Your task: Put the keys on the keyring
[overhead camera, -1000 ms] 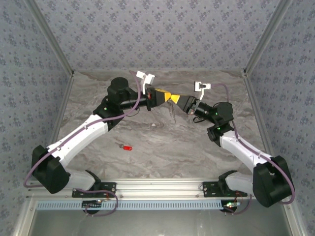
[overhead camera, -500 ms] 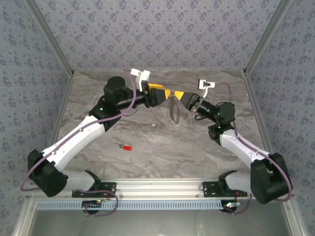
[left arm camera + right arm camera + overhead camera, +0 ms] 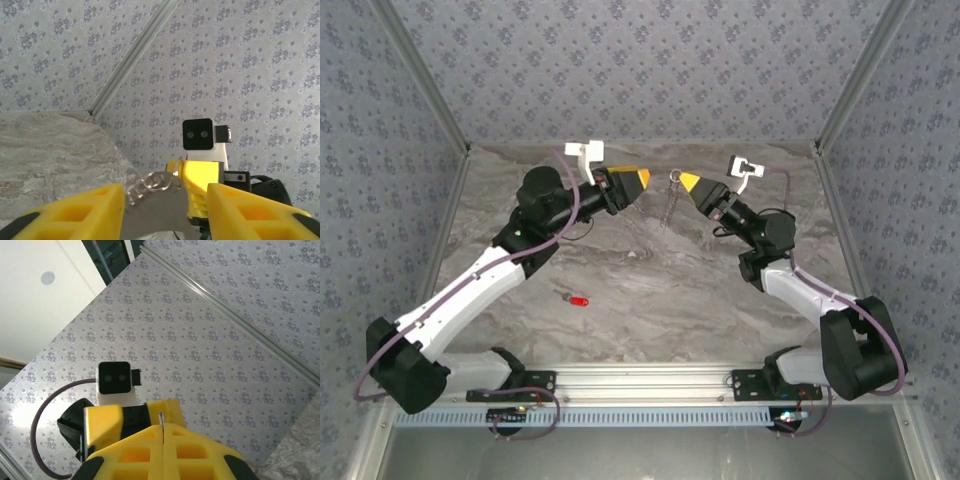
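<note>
The grey marble-look table top [image 3: 650, 290] sits inside walls of grey paper with little blue flowers [image 3: 640, 70]. Silver metal bars [image 3: 851, 85] run up the far corners. A silver metal rail [image 3: 650, 378] lines its near edge

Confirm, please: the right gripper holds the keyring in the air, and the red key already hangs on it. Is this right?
Not quite. The red key does not hang on the keyring; the top view shows it lying on the table, well apart from the keyring. The right gripper does hold the keyring in the air.
</note>
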Available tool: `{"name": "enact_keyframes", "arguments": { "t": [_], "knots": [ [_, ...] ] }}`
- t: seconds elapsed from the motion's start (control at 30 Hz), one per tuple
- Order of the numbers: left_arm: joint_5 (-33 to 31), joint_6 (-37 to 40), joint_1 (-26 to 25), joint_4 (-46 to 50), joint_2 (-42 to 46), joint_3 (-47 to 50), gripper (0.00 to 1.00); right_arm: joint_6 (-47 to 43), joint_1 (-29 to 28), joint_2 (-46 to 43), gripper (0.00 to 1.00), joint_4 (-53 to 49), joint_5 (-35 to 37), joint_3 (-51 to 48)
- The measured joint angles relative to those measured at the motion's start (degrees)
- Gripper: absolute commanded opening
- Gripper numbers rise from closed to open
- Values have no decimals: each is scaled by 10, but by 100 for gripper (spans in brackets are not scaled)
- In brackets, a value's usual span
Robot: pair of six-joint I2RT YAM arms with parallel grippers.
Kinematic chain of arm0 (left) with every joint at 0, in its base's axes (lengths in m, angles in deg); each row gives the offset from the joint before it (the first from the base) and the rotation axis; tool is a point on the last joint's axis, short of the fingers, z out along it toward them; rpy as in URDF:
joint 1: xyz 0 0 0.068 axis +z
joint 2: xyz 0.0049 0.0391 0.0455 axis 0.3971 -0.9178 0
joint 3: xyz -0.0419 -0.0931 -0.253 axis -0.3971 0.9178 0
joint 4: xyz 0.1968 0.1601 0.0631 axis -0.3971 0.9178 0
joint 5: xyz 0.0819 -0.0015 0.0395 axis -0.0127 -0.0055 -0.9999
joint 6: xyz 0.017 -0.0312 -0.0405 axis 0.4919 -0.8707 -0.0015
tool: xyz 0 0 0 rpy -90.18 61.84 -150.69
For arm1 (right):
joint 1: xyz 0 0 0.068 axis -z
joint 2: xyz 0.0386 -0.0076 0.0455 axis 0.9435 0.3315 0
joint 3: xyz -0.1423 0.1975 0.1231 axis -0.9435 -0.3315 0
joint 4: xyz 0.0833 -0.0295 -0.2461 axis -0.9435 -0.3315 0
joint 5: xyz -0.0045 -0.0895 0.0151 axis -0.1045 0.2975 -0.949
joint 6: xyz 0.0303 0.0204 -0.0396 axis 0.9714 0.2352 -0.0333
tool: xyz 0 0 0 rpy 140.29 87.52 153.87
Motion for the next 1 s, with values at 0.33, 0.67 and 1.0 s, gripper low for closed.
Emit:
{"name": "enact_keyframes", "arguments": {
  "t": [0.33,0.67,1.0],
  "knots": [
    [28,-19,0,-25,-32,0,38,2,-19,0,0,5,9,0],
    [52,-31,0,-43,-62,-12,38,2,-30,0,0,5,9,0],
    [60,-31,-2,-49,-75,-31,34,2,-30,0,0,5,9,0]
  ]
}}
